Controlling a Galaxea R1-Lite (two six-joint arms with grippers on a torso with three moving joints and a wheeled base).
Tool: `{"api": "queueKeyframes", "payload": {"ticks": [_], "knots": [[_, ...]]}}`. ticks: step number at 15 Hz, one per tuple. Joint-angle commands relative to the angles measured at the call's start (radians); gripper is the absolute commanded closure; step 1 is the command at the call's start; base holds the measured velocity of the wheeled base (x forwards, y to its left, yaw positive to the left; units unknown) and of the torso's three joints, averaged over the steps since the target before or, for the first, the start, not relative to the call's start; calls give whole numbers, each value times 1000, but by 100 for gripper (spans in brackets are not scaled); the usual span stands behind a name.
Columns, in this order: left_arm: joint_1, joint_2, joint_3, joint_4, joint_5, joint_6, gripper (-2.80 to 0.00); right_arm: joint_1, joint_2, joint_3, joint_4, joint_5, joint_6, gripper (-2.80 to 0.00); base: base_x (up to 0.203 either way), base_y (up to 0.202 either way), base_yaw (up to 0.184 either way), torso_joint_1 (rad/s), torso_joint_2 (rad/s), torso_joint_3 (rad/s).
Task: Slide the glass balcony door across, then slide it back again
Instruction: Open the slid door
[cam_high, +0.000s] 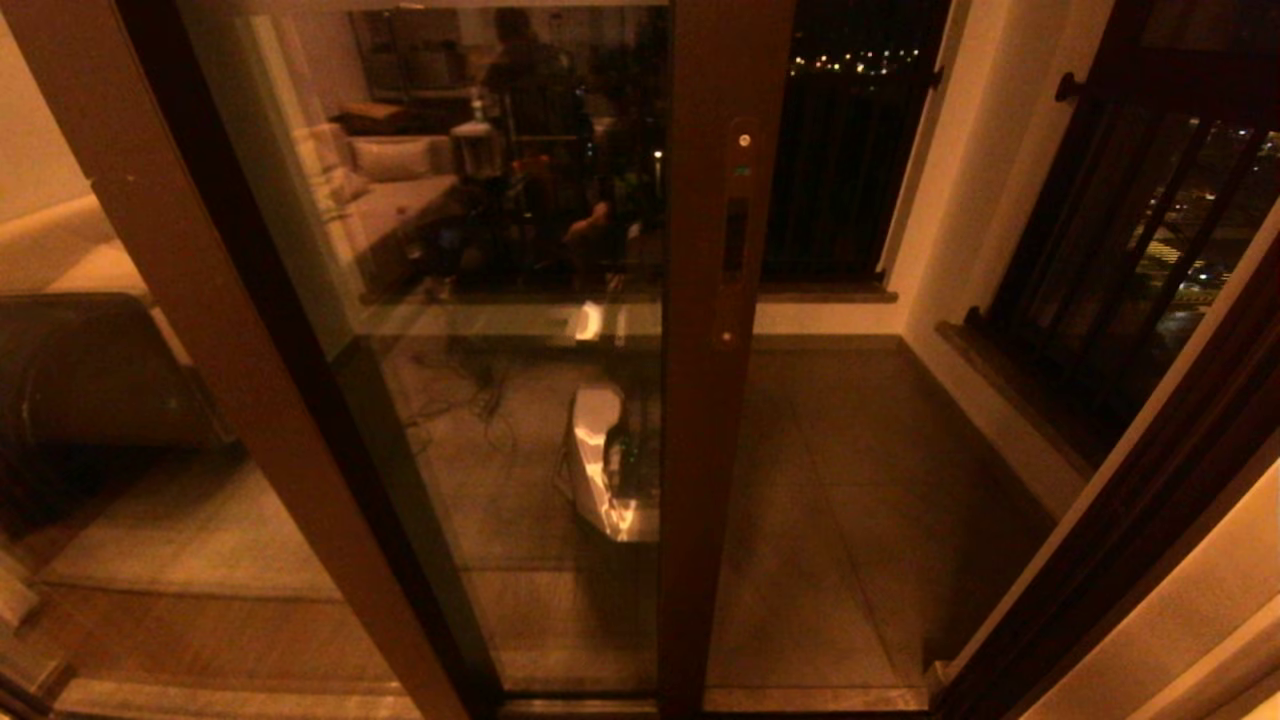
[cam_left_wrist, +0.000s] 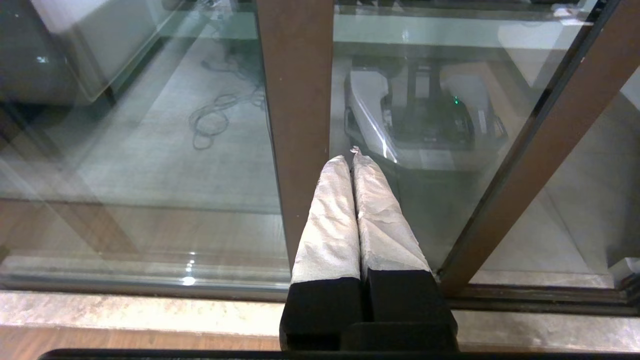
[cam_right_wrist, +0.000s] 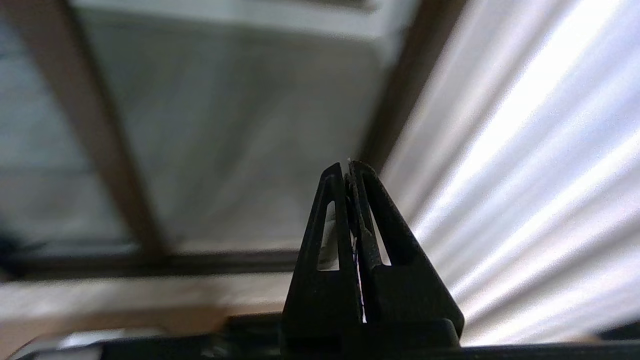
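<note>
Door (cam_high: 560, 300) ahead, left claw (cam_left_wrist: 352, 159) shut near its frame

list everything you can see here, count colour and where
glass balcony door: one, brown frame, reflective pane, centre, partly slid across
handle: one, slim dark recess, on the door's right upright
second glass pane: one, brown frame, left of the door
black barred railing: two stretches, balcony's far side and right side
balcony floor: grey tiles, seen through the opening
left gripper: one, pale-wrapped fingers, shut, low before the door frame
right gripper: one, black, shut, holding nothing, near the right jamb
</note>
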Motion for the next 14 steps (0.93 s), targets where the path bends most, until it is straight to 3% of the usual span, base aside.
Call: {"api": "queueKeyframes", "payload": {"ticks": [1, 3, 5, 9, 14], "knots": [[0, 0, 0, 1, 0, 0, 0, 0, -31, 277, -229, 33, -11, 0, 0, 0, 0, 0, 0, 0], [0, 0, 0, 1, 0, 0, 0, 1, -30, 537, -530, 65, -38, 0, 0, 0, 0, 0, 0, 0], [0, 0, 0, 1, 0, 0, 0, 1, -29, 672, -781, 110, -42, 0, 0, 0, 0, 0, 0, 0], [0, 0, 0, 1, 0, 0, 0, 2, -29, 674, -728, 99, 102, 0, 0, 0, 0, 0, 0, 0], [0, 0, 0, 1, 0, 0, 0, 2, -29, 674, -727, 96, 104, 0, 0, 0, 0, 0, 0, 0]]}}
